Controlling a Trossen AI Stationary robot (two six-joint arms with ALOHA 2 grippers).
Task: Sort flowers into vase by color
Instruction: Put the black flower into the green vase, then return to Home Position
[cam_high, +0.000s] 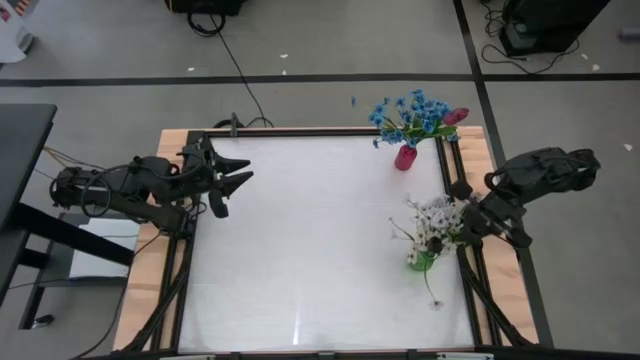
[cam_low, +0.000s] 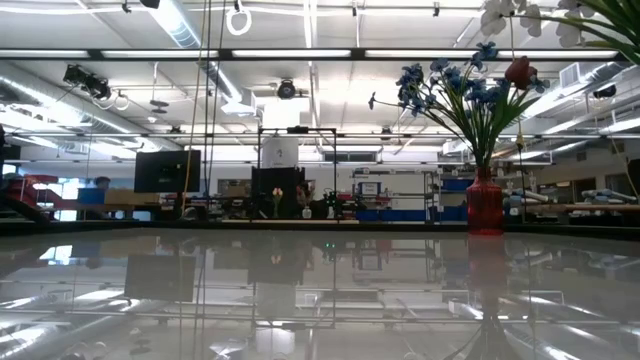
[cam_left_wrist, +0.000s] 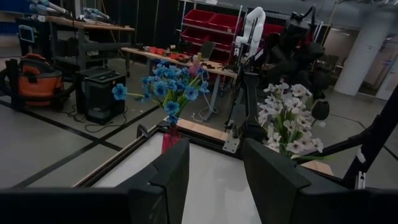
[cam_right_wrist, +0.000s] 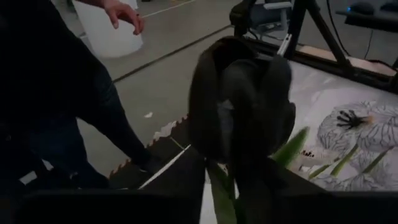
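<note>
A red vase (cam_high: 404, 157) stands at the table's far right and holds blue flowers (cam_high: 405, 113) and a red-pink bud (cam_high: 455, 116); it also shows in the low view (cam_low: 485, 205). A green vase (cam_high: 421, 259) near the right edge holds white flowers (cam_high: 437, 220). One thin stem (cam_high: 432, 290) hangs over the table in front of it. My right gripper (cam_high: 468, 216) is at the white bunch and opening, with a green stem (cam_right_wrist: 219, 186) at its fingers. My left gripper (cam_high: 236, 181) hovers open at the table's far left, touching nothing. My right gripper is opening around a green flower stem (cam_right_wrist: 221, 194) of the white bunch, coming from the table's right side. The fingers (cam_right_wrist: 242, 112) themselves cover the place of contact. The stem runs on below them, beside a green leaf (cam_right_wrist: 291, 148).
A person stands off the table beside the right arm, one hand (cam_right_wrist: 122, 12) raised. The table's wooden rim and black frame (cam_high: 300, 131) run round the white surface. The middle and near part of the table (cam_high: 310, 260) holds nothing.
</note>
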